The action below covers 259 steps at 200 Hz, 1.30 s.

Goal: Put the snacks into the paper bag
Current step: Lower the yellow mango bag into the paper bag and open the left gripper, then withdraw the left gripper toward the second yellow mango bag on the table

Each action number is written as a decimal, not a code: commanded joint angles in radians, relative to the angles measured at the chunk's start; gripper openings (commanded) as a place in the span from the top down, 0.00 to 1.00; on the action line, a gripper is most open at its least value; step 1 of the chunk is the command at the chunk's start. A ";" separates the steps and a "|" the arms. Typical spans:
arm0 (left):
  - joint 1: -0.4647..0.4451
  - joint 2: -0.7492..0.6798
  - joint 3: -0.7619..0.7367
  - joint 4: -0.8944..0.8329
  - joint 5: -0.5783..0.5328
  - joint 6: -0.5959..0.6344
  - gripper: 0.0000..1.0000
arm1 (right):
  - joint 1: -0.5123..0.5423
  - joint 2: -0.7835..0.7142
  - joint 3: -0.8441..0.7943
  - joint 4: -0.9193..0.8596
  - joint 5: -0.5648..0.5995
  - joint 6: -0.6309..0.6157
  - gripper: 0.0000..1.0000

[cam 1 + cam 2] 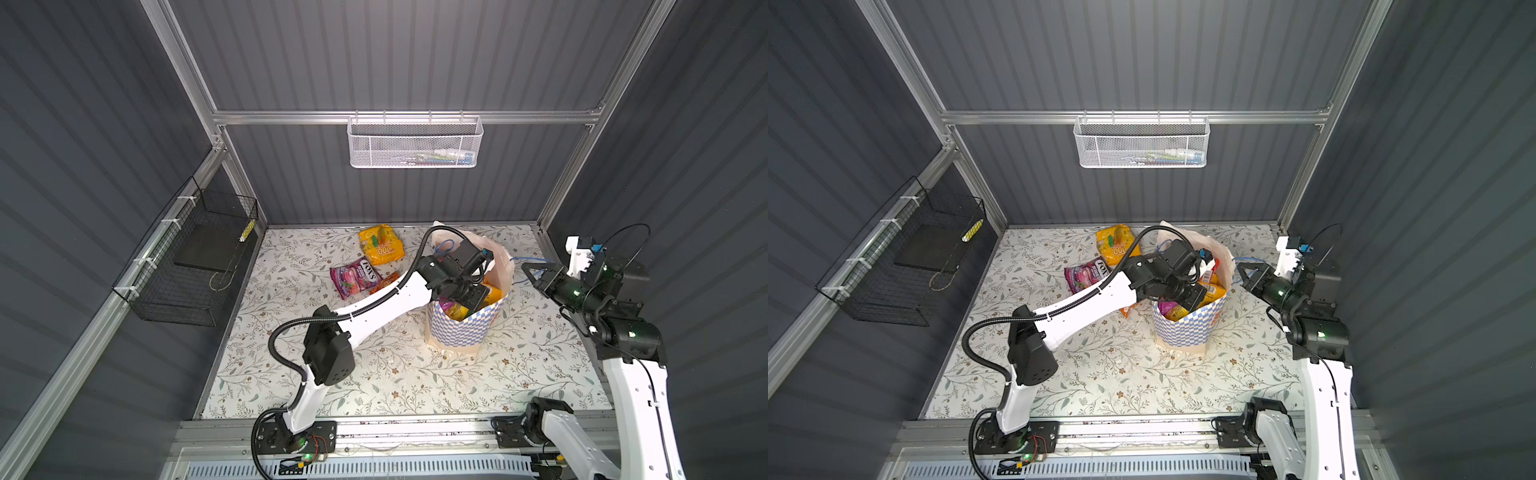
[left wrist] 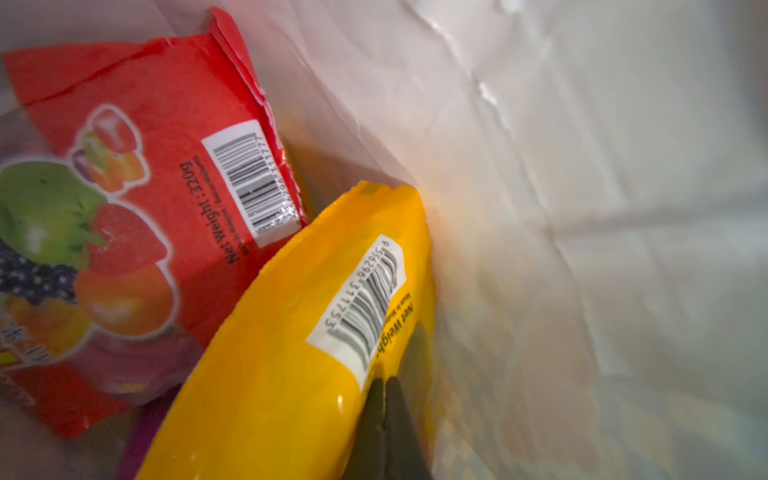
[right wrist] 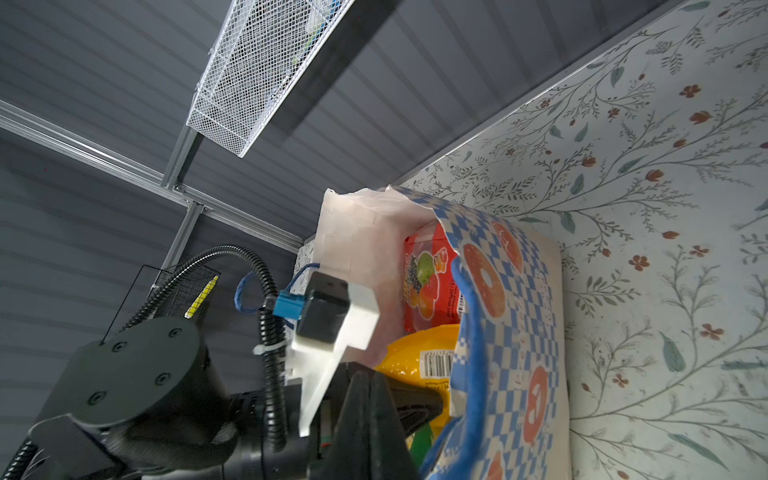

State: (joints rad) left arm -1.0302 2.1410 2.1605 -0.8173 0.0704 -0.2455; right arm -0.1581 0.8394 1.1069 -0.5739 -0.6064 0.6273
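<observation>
Left arm [image 1: 1088, 305] stretched into checked paper bag [image 1: 1185, 334], purple packet [image 1: 1081, 279], yellow packet [image 1: 1115, 246] outside

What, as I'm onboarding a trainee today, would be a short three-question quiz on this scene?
1. True or false: the left gripper is inside the paper bag.
2. Which packet on the table lies nearest the back wall? A yellow, B purple, C red.
3. Fill in: the bagged packet showing fruit pictures is ___.
Key: 1 true. 2 A, the yellow packet. 3 red, the red packet.
</observation>
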 commanded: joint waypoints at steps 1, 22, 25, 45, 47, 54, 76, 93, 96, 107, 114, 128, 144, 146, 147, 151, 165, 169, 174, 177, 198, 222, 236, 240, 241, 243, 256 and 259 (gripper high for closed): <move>0.010 0.091 0.099 -0.160 -0.202 0.038 0.95 | 0.000 -0.014 0.019 0.016 -0.002 -0.006 1.00; 0.012 0.128 0.179 -0.191 -0.197 0.040 0.92 | 0.000 -0.014 0.022 0.018 -0.006 -0.003 1.00; 0.012 0.126 0.182 -0.190 -0.184 0.041 0.91 | 0.000 -0.014 0.022 0.018 -0.004 -0.003 1.00; 0.012 0.064 0.160 -0.125 -0.121 0.039 0.84 | 0.000 -0.014 0.022 0.016 -0.005 -0.002 1.00; 0.012 0.056 0.157 -0.117 -0.117 0.038 0.83 | 0.000 -0.014 0.022 0.016 -0.005 -0.003 1.00; 0.012 0.023 0.148 -0.094 -0.104 0.038 0.81 | 0.001 -0.014 0.022 0.016 -0.005 -0.004 1.00; 0.012 -0.104 0.081 0.009 -0.055 0.040 0.66 | 0.000 -0.017 0.015 0.016 0.006 -0.006 1.00; 0.012 -0.225 -0.018 0.125 -0.041 0.040 0.53 | 0.001 -0.020 0.006 0.023 0.005 -0.001 1.00; 0.012 -0.247 -0.035 0.144 -0.041 0.042 0.50 | 0.000 -0.020 0.003 0.025 0.005 0.000 1.00; 0.012 -0.320 -0.092 0.205 -0.046 0.051 0.45 | 0.001 -0.022 -0.002 0.029 0.006 0.002 1.00; 0.012 -0.365 -0.123 0.237 -0.055 0.056 0.41 | 0.000 -0.022 -0.004 0.031 0.002 0.002 1.00; 0.013 -0.442 -0.190 0.284 -0.097 0.064 0.35 | 0.000 -0.021 -0.004 0.033 0.001 0.002 1.00; 0.016 -0.519 -0.253 0.307 -0.178 0.065 0.28 | 0.001 -0.022 -0.004 0.033 0.000 0.002 1.00; 0.017 -0.525 -0.260 0.308 -0.187 0.066 0.27 | 0.000 -0.022 -0.004 0.035 0.001 0.002 1.00; 0.018 -0.530 -0.263 0.307 -0.191 0.065 0.27 | 0.000 -0.022 -0.004 0.035 0.001 0.002 1.00; 0.023 -0.545 -0.276 0.306 -0.208 0.063 0.26 | 0.001 -0.022 -0.004 0.034 0.001 0.002 1.00; 0.050 -0.589 -0.315 0.286 -0.252 0.038 0.23 | 0.001 -0.022 -0.005 0.036 0.000 0.001 1.00; 0.065 -0.600 -0.329 0.284 -0.254 0.025 0.23 | 0.000 -0.022 -0.007 0.036 -0.001 0.000 1.00; 0.087 -0.616 -0.347 0.281 -0.248 0.008 0.22 | 0.000 -0.022 -0.008 0.036 -0.001 -0.001 1.00; 0.103 -0.625 -0.360 0.280 -0.240 -0.002 0.22 | 0.000 -0.022 -0.010 0.036 -0.001 -0.001 1.00; 0.232 -0.669 -0.450 0.283 -0.148 -0.087 0.20 | 0.000 -0.023 -0.021 0.044 -0.003 0.000 1.00; 0.353 -0.655 -0.504 0.270 -0.093 -0.128 0.11 | 0.000 -0.022 -0.034 0.056 -0.008 0.002 1.00; 0.425 -0.624 -0.524 0.273 -0.046 -0.154 0.05 | 0.000 -0.022 -0.040 0.060 -0.010 0.003 1.00; 0.444 -0.612 -0.530 0.276 -0.032 -0.161 0.03 | 0.001 -0.022 -0.042 0.061 -0.010 0.003 1.00; 0.449 -0.610 -0.531 0.277 -0.029 -0.163 0.03 | 0.001 -0.022 -0.042 0.062 -0.010 0.003 1.00; 0.457 -0.604 -0.534 0.280 -0.024 -0.166 0.02 | 0.000 -0.021 -0.043 0.062 -0.010 0.003 1.00; 0.505 -0.560 -0.546 0.291 -0.006 -0.182 0.00 | 0.000 -0.022 -0.048 0.064 -0.009 0.003 1.00; 0.514 -0.549 -0.547 0.296 -0.003 -0.184 0.00 | 0.000 -0.022 -0.050 0.064 -0.008 0.003 1.00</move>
State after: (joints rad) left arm -0.5800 1.5345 1.6344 -0.5358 -0.0113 -0.3679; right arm -0.1581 0.8288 1.0706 -0.5423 -0.6025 0.6281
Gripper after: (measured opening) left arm 0.993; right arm 0.049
